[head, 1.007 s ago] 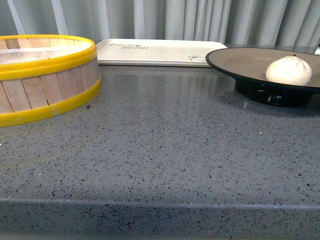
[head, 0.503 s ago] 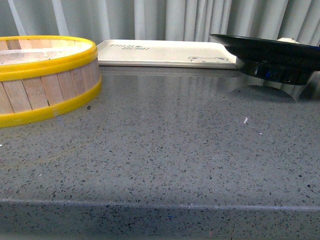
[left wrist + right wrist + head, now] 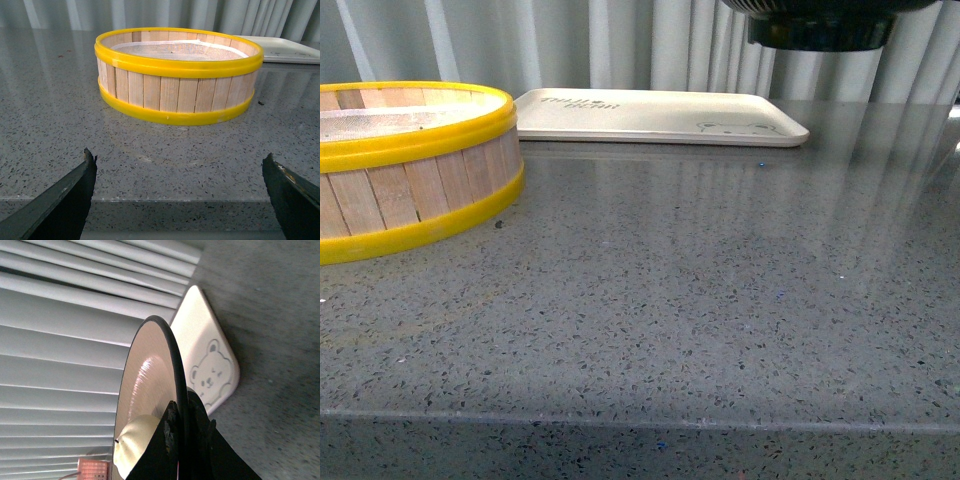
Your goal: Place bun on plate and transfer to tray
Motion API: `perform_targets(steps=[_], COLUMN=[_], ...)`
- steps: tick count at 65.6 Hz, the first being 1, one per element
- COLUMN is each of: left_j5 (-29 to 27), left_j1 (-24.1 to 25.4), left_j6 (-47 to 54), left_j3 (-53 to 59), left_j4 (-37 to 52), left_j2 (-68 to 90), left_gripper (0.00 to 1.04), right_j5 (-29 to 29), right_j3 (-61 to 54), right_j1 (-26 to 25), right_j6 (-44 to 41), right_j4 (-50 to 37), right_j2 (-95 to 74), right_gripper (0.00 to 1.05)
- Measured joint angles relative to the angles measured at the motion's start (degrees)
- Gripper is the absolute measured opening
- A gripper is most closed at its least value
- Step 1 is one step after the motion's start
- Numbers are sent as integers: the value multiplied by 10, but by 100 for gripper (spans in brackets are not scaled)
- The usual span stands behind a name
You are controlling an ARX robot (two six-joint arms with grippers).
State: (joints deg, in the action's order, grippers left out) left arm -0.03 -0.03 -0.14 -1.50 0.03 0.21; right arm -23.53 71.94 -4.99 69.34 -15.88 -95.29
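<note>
The plate (image 3: 820, 25) hangs high in the air at the front view's top right, only its black underside and foot showing. In the right wrist view my right gripper (image 3: 177, 427) is shut on the plate's black rim (image 3: 172, 355), and the white bun (image 3: 135, 442) rests on the tan inner surface. The cream tray (image 3: 650, 112) lies at the back of the table, below and left of the plate; its bear print shows in the right wrist view (image 3: 210, 375). My left gripper (image 3: 177, 180) is open and empty, low at the table's front edge.
The yellow-rimmed wooden steamer (image 3: 410, 165) stands at the left of the grey speckled table (image 3: 670, 290); it also shows ahead of the left gripper (image 3: 177, 72). Pale curtains hang behind the table.
The plate with the bun has risen from the table at the right to high above it, and moved a little left toward the tray. The bun is now hidden in the front view.
</note>
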Motion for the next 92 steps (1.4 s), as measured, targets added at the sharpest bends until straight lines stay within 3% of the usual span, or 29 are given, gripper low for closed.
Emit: perform_targets(steps=[22,45,67,92], left_j5=[0,0,0,0], left_j1=[0,0,0,0], left_j6=[0,0,0,0], left_j3=[0,0,0,0], left_j4=[0,0,0,0], left_j2=[0,0,0,0], left_gripper=[98,98,98,98], right_j5=[27,23,32,15], right_j3=[235,379,511,824], right_j1=[18,63,60,72], right_j6=[46,63,47,12], right_j4=[64,148,238,432], right_j2=[-184,-283,-384,-555], right_gripper=[3,3,3,3])
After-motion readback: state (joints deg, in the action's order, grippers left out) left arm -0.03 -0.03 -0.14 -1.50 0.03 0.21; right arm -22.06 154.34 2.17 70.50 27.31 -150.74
